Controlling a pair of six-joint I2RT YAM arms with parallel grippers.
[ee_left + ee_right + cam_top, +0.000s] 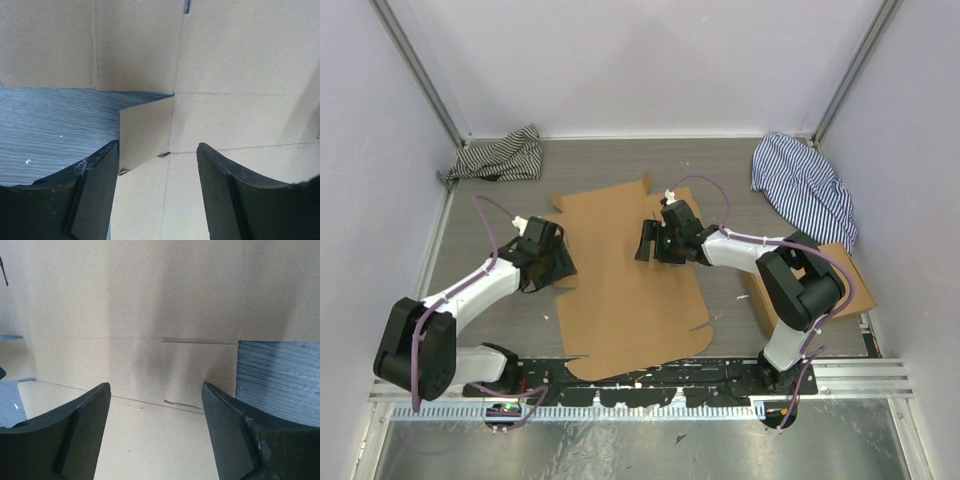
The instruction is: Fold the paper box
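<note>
Finds the paper box flat on the table, left gripper open-jawed at its left side flap, right gripper open-jawed over its right half, presumably poised to raise both walls.

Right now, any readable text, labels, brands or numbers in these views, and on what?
No readable text anywhere.
paper box: plain brown, unprinted.
second cardboard box: no print visible.
dark striped cloth, blue striped cloth: stripes only.
coloured spot near the left arm's base: too small to read.
</note>
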